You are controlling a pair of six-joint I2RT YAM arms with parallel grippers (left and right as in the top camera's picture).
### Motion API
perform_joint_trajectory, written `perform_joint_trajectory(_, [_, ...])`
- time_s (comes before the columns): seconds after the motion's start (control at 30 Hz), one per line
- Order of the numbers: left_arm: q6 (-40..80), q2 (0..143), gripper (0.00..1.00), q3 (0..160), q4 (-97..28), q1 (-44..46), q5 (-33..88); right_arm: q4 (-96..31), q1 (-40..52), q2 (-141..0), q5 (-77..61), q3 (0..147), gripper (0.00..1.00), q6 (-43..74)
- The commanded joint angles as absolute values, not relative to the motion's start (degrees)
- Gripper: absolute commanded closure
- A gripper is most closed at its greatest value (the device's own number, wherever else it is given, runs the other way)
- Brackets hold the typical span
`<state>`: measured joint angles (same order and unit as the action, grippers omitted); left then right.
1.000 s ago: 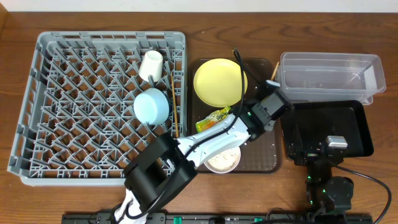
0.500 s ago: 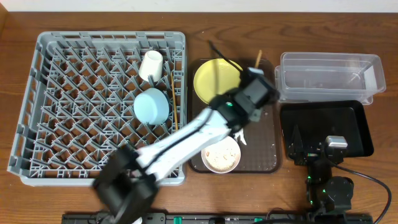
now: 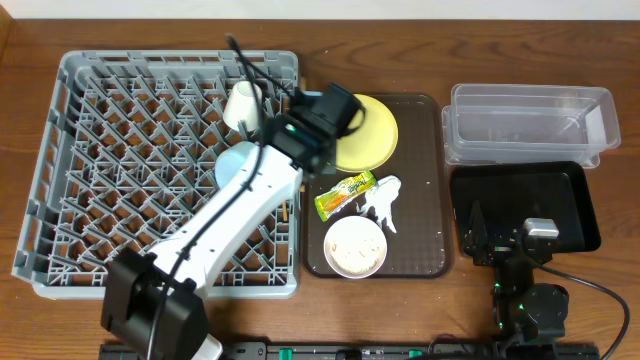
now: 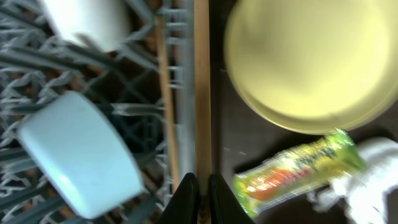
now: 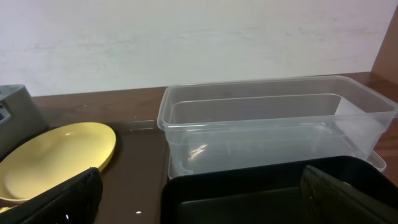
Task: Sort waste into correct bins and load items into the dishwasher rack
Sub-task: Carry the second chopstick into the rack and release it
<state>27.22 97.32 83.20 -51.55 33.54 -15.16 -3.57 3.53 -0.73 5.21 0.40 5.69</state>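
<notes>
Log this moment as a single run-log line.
left pincer: shut on chopstick | at dishwasher rack edge | right pincer: open, over black tray | racked: cup, blue bowl

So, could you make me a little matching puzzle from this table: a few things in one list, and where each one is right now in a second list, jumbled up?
Things:
1. cream cup
2. snack wrapper
3. wooden chopstick
4. clear tub

Places:
A. lying on the brown tray
B. beside the black tray
C. in the grey rack
D. pinched in the left tool

Pairs: 1-C, 2-A, 3-D, 4-B.
</notes>
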Motion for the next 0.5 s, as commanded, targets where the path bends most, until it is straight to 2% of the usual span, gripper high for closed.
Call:
perform_joint_trajectory(0.0, [27.75, 97.86, 0.92, 82.52, -52.03, 30.7, -16.16, -3.66, 3.29, -0.67, 5.93, 0.32, 0.01, 6.37])
perform_joint_trajectory(0.13, [27.7, 97.89, 0.88, 80.55, -52.03, 28.34, -16.16, -3.68, 3.29, -0.67, 5.93, 0.32, 0.01, 6.37])
perform_joint_trajectory(0.47, [27.09, 98.1, 0.88, 75.16, -48.49, 27.92, -16.62, -3.66, 3.29, -0.67, 5.93, 0.32, 0.01, 6.37])
